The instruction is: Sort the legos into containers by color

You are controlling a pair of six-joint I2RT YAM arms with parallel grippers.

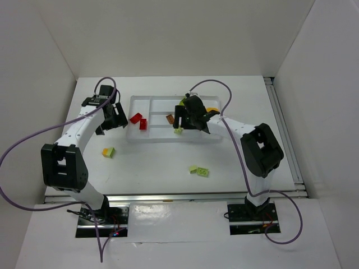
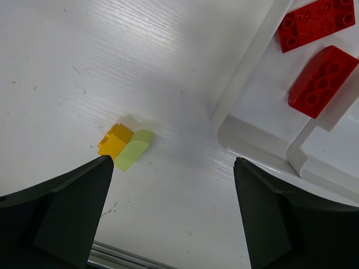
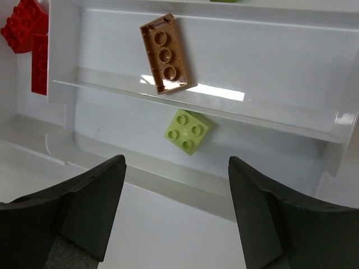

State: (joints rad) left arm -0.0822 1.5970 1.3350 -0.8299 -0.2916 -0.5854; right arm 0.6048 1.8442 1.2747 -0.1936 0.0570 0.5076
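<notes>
Right gripper [image 3: 175,168], fingers spread wide, sits above a lime four-stud brick [image 3: 188,130], orange-brown brick [image 3: 165,55] at its 11 o'clock. Left gripper [image 2: 174,165] gapes too; yellow and lime bricks [image 2: 124,145] maybe joined.

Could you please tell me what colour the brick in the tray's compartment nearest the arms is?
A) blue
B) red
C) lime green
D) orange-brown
C: in the right wrist view a lime green brick with four studs lies in the tray's near compartment, the orange-brown brick sits one divider farther back, and the red bricks are at the left end.
</notes>
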